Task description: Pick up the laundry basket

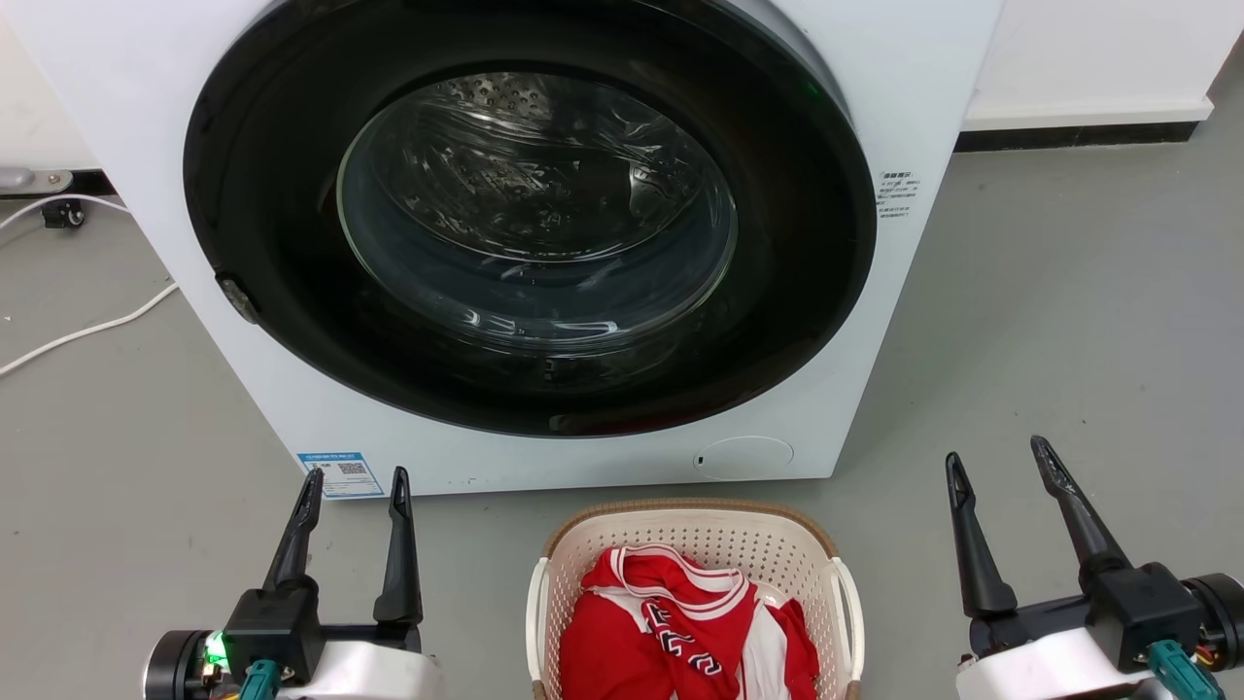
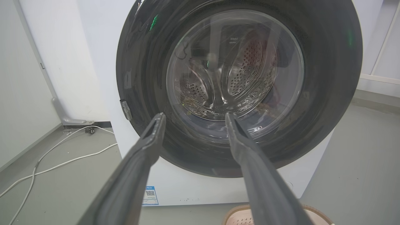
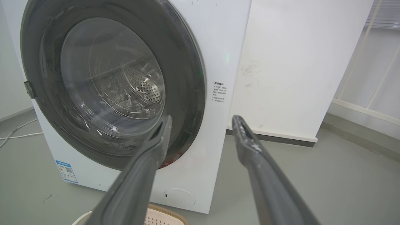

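Head view: the left gripper [image 1: 355,476] sits at 7 o'clock with its fingers wide open and gripping nothing. The laundry basket [image 1: 692,508] stands on the grey floor [image 1: 1069,340] at 6 o'clock, between the two grippers and clear of both, just in front of the washing machine [image 1: 904,292]. A red-and-white garment [image 1: 661,622] lies inside the basket. The right gripper [image 1: 997,452] sits at 4 o'clock with its fingers spread just as wide and nothing between them.
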